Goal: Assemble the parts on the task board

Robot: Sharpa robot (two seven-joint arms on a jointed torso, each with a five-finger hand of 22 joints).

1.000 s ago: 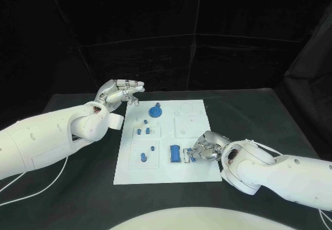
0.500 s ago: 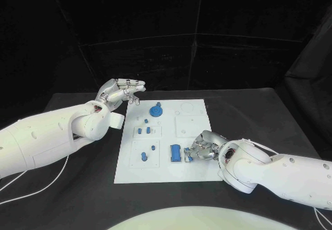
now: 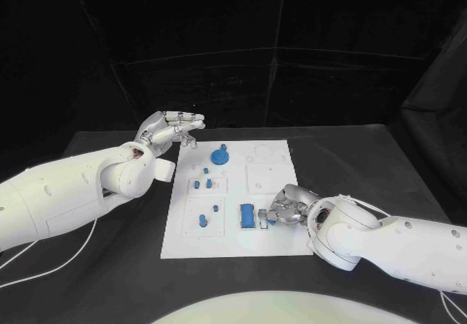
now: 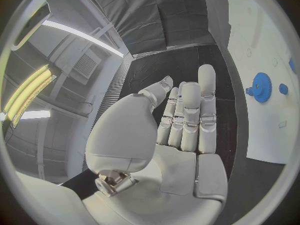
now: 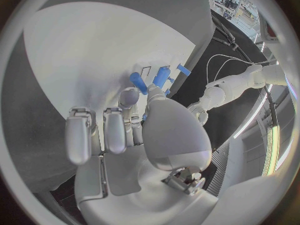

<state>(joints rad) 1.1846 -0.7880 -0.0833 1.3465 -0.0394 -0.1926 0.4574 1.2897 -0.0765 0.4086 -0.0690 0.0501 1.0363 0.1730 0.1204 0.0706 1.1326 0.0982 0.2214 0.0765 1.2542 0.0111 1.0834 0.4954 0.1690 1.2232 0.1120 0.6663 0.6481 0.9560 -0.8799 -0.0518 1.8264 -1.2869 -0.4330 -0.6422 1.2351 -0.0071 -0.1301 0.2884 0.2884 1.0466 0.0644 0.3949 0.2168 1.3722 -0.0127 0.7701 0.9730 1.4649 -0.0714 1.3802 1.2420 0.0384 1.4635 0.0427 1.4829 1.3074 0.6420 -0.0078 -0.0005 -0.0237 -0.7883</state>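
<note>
The white board (image 3: pixel 229 233) is lying flat in the middle of the black table (image 3: pixel 389 169), its long side running away from me. It is carrying shallow outlined recesses and several small blue pieces. A blue gear (image 3: pixel 221 157) with a short peg just behind it is sitting near the far end of the board; my left wrist view is showing its toothed rim clearly (image 4: pixel 260 87). Closer in, a few small blue pegs (image 3: pixel 202 183) are standing in a framed recess on the left half. A rounded blue piece (image 3: pixel 202 219) and a small blue peg are in the next recess toward me. A longer blue block (image 3: pixel 247 214) is lying near the middle of the board's near half.

My left hand (image 3: pixel 171 129) is hovering off the board's far left corner, above the table, holding nothing. Its fingers (image 4: pixel 187 112) are lying side by side, extended, with the thumb set apart.

My right hand (image 3: pixel 288 206) is working at the board's right side, just beside the blue block. Its fingertips are closing on a small blue piece (image 3: pixel 264 217); the right wrist view is showing this piece (image 5: pixel 139 82) at the thumb and finger, with two more blue pieces (image 5: pixel 162 76) just beyond on the white surface
</note>
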